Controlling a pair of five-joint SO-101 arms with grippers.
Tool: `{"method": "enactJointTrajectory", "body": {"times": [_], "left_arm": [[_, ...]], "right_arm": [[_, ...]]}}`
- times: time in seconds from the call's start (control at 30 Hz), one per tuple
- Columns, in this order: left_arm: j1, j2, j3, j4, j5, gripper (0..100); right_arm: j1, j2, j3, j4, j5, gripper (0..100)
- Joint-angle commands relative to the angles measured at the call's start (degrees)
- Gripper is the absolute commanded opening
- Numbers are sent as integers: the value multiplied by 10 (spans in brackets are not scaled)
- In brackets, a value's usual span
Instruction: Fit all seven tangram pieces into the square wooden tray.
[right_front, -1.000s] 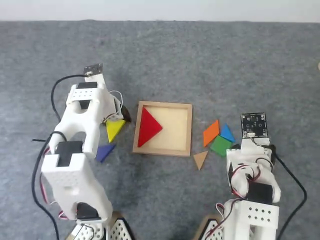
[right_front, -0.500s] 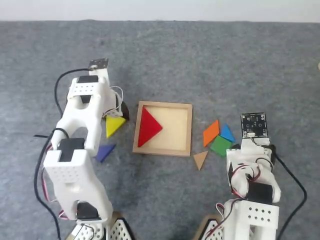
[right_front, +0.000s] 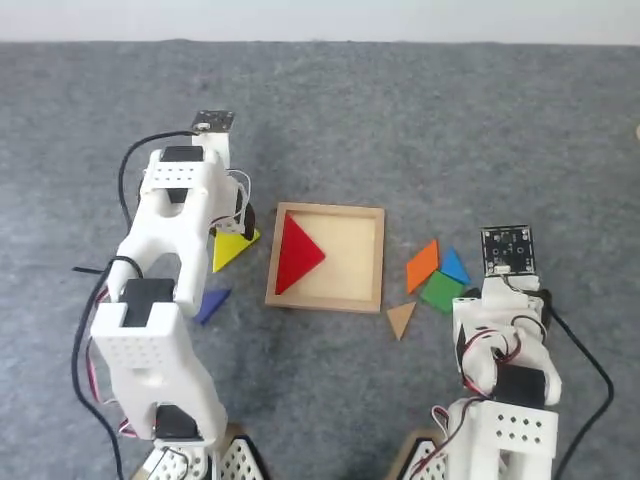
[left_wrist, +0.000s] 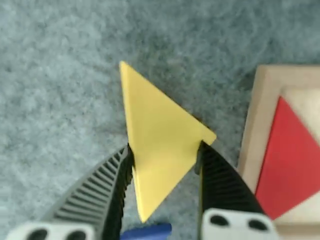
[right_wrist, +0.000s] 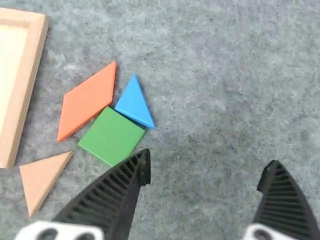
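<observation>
Nearest its base, the right arm sits folded back, its right gripper (right_wrist: 207, 165) spread wide and holding nothing above the grey mat (right_front: 400, 120), just beside the green square (right_front: 440, 290). Around that square cluster the tan triangle (right_front: 401, 318), the orange parallelogram (right_front: 422, 264) and the light-blue triangle (right_front: 455, 266), all outside the wooden tray (right_front: 325, 303) and within this arm's likely reach. The tray holds one piece, the red triangle (right_front: 295, 255), lying against its wall on the left arm's side (probably to leave one open area for the rest). Beyond the dark-blue triangle (right_front: 209, 305), the left arm stretches far forward, wrist bent down, the left gripper (left_wrist: 165, 150) closed narrowly on the yellow triangle (left_wrist: 157, 135) near the tray; whether the piece is off the mat cannot be told.
</observation>
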Motion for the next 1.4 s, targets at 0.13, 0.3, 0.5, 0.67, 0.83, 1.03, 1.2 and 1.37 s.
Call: {"method": "enactJointTrajectory", "body": {"times": [0.13, 0.3, 0.5, 0.67, 0.83, 1.03, 1.2, 1.37], "left_arm": [[93, -111, 5, 76, -7, 156], [134, -142, 4, 93, -14, 156], [161, -140, 7, 76, -25, 156], [234, -140, 8, 76, -30, 156], [276, -149, -1, 84, -36, 156], [156, -268, -71, 164, -58, 156], [4, -329, -64, 154, -76, 158], [-11, -247, 46, 39, -88, 159]], "right_arm": [[-4, -8, -2, 4, 7, 351], [-4, -8, -2, 4, 7, 351], [-4, -8, -2, 3, 7, 351], [-4, -8, -2, 3, 7, 351], [-4, -8, -1, 2, 7, 351], [-4, -8, -1, 2, 7, 351], [-5, -8, -1, 2, 7, 351], [-5, -8, -1, 3, 7, 351]]}}
